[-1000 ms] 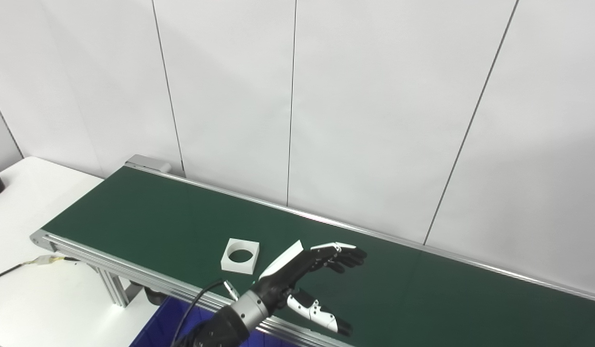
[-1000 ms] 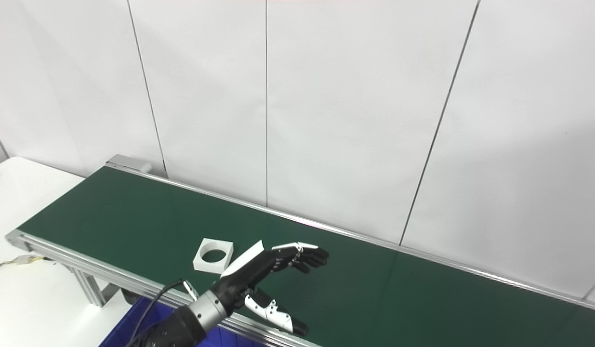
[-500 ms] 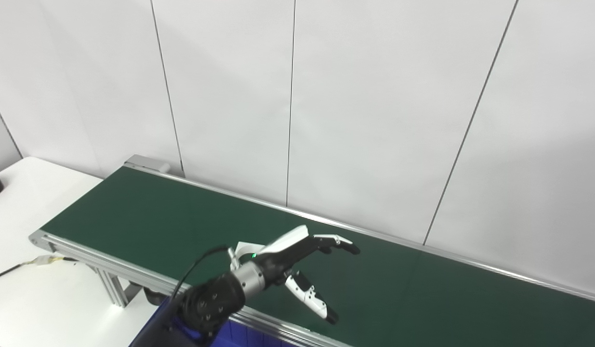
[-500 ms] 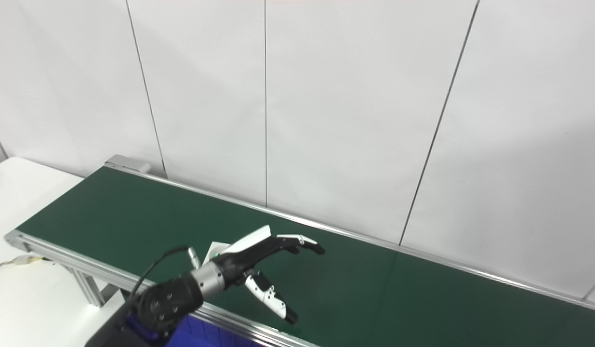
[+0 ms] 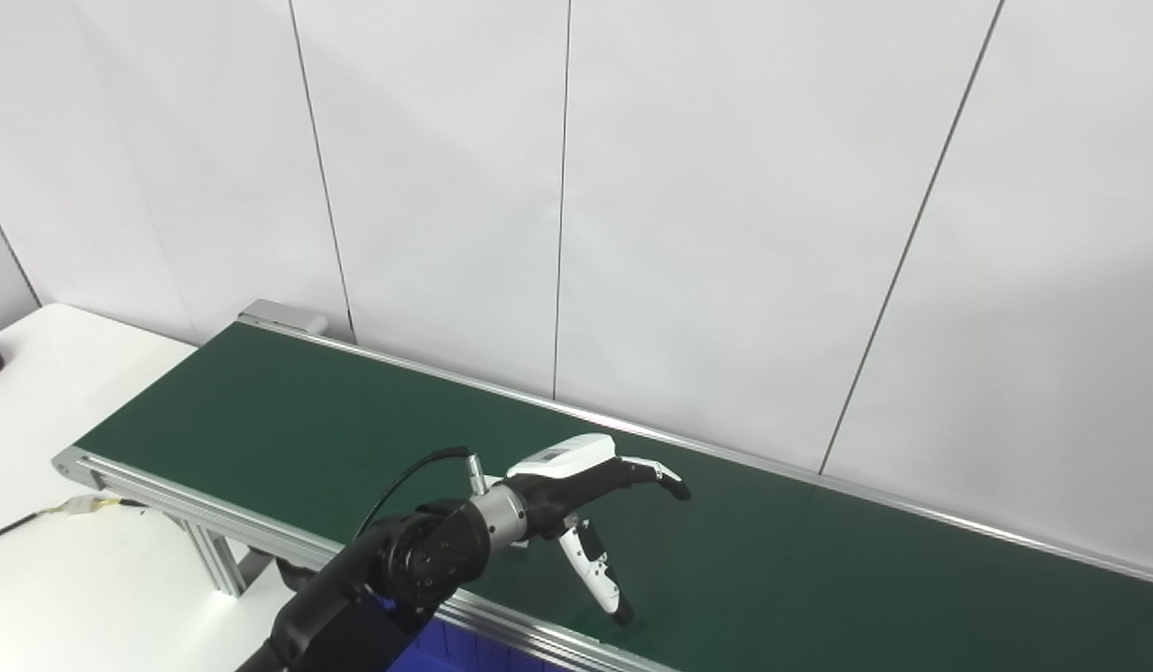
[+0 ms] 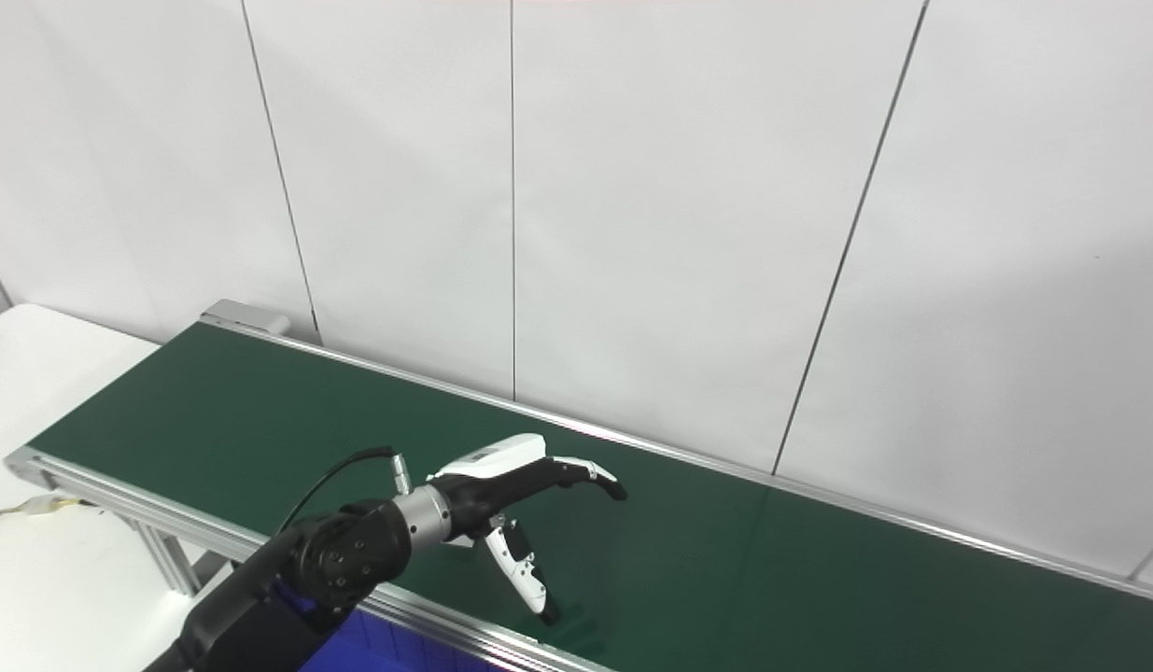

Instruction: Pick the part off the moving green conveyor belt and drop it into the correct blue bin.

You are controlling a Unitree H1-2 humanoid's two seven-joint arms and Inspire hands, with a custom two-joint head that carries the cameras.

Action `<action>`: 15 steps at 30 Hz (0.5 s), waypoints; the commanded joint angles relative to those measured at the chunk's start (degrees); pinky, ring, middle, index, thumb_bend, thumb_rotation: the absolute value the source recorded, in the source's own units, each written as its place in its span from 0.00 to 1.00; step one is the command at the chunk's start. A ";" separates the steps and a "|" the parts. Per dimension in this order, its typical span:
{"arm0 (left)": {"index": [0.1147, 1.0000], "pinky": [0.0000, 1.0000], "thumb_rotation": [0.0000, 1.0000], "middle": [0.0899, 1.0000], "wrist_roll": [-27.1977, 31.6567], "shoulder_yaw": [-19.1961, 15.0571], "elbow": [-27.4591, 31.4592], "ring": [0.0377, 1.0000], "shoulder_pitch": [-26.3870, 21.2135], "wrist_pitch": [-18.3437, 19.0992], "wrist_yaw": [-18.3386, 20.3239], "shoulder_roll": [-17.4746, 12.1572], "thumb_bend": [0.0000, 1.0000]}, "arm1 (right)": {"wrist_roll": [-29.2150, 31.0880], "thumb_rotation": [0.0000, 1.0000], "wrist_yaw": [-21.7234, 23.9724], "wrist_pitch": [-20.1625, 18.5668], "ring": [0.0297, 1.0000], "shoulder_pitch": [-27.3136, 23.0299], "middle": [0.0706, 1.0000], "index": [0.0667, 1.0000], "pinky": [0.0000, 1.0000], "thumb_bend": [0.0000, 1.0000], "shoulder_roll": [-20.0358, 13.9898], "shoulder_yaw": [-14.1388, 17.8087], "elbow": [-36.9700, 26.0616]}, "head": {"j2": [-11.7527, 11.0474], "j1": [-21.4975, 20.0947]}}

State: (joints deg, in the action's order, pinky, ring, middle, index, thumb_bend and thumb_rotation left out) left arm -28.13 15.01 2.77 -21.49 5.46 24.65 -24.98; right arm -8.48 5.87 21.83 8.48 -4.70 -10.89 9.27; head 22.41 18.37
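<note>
Left eye view: left hand (image 5: 576, 495), black with white shells, sits over the near half of the dark green conveyor belt (image 5: 287, 411), arm coming in from about 7 o'clock. Fingers (image 5: 655, 471) stretch toward 3 o'clock; thumb (image 5: 595, 579) angles down toward 5 o'clock with its tip at or just above the belt surface. Fingers and thumb are spread well apart, nothing visibly gripped, so the hand reads as released.

White square part: mostly hidden behind the wrist. Only a thin white sliver (image 5: 518, 546) shows on the belt just under the wrist, at roughly 8 o'clock from the hand; cannot confirm shape or whether the hand touches it.

Black cable (image 5: 403, 476) loops up off the forearm to a small metal plug near the wrist.

Blue plastic bin (image 5: 427, 653): only a strip shows under the belt's near aluminium rail (image 5: 165, 485), at 6 o'clock, partly covered by the arm.

White worktop (image 5: 81, 579) sits at 8 o'clock of the belt, with a thin wire (image 5: 35, 518) lying on it. Grey panelled wall (image 5: 725, 205) behind.

Right hand: out of frame in both views.
</note>
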 commanded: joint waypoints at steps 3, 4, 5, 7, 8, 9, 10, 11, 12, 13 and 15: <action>0.80 0.87 0.10 0.88 -2.46 -0.20 -0.88 0.90 -3.44 0.08 -0.58 -1.76 0.98 | 0.27 0.35 -0.36 1.38 0.83 -0.53 0.83 0.89 0.79 0.54 0.65 -0.05 -1.02 | 0.10 -0.10; 0.81 0.88 0.09 0.88 -2.56 -0.32 -1.11 0.91 -3.58 0.34 -0.47 -1.70 0.98 | 0.28 0.34 -0.38 1.29 0.83 -0.51 0.83 0.88 0.79 0.54 0.67 -0.04 -1.10 | 0.13 -0.06; 0.81 0.88 0.09 0.88 -2.76 -0.40 -1.58 0.91 -3.88 0.82 -0.20 -1.72 0.98 | 0.21 0.34 -0.43 1.41 0.83 -0.56 0.83 0.88 0.79 0.54 0.65 -0.05 -1.00 | 0.04 -0.10; 0.81 0.90 0.09 0.89 -3.04 -0.48 -2.65 0.92 -4.50 1.11 0.01 -1.82 0.98 | 0.20 0.34 -0.42 1.73 0.83 -0.69 0.83 0.88 0.79 0.53 0.59 -0.09 -0.76 | -0.02 -0.10; 0.81 0.91 0.09 0.89 -3.11 -0.51 -3.18 0.93 -4.79 1.07 0.01 -1.89 0.98 | 0.23 0.34 -0.39 1.86 0.83 -0.75 0.83 0.89 0.79 0.53 0.56 -0.12 -0.66 | -0.02 -0.10; 0.81 0.92 0.09 0.89 -3.45 -0.48 -3.86 0.93 -5.15 1.09 -0.19 -1.97 0.98 | 0.22 0.34 -0.38 1.71 0.83 -0.76 0.83 0.89 0.79 0.53 0.55 -0.12 -0.73 | -0.04 -0.15; 0.81 0.91 0.09 0.89 -3.70 -0.47 -4.32 0.92 -5.39 1.12 -0.34 -2.01 0.98 | 0.20 0.33 -0.39 1.58 0.83 -0.76 0.83 0.89 0.79 0.53 0.55 -0.13 -0.79 | -0.04 -0.15; 0.81 0.91 0.10 0.89 -4.33 -0.35 -4.94 0.92 -5.72 1.06 -0.64 -2.11 0.99 | 0.10 0.33 -0.46 1.48 0.83 -0.75 0.83 0.89 0.79 0.53 0.57 -0.12 -0.84 | -0.03 -0.26; 0.81 0.89 0.10 0.89 -4.78 -0.29 -5.38 0.92 -5.95 0.99 -0.83 -2.16 0.99 | 0.03 0.35 -0.52 1.42 0.83 -0.74 0.82 0.89 0.78 0.55 0.59 -0.11 -0.85 | -0.03 -0.26; 0.81 0.89 0.11 0.89 -5.37 -0.19 -5.90 0.92 -6.30 0.90 -1.05 -2.25 0.99 | 0.01 0.35 -0.57 1.54 0.83 -0.76 0.82 0.89 0.78 0.55 0.61 -0.10 -0.78 | 0.00 -0.34; 0.81 0.88 0.11 0.88 -6.38 -0.11 -6.86 0.91 -6.91 0.69 -1.43 -2.34 1.00 | -0.18 0.36 -0.65 1.69 0.82 -0.78 0.82 0.88 0.78 0.55 0.58 -0.15 -0.70 | 0.05 -0.33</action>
State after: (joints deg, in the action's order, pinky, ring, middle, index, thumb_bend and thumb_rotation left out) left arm -33.46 15.27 -4.50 -25.42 6.70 24.90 -25.55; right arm -8.57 5.51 21.83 8.35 -4.54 -10.97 9.56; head 22.41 18.02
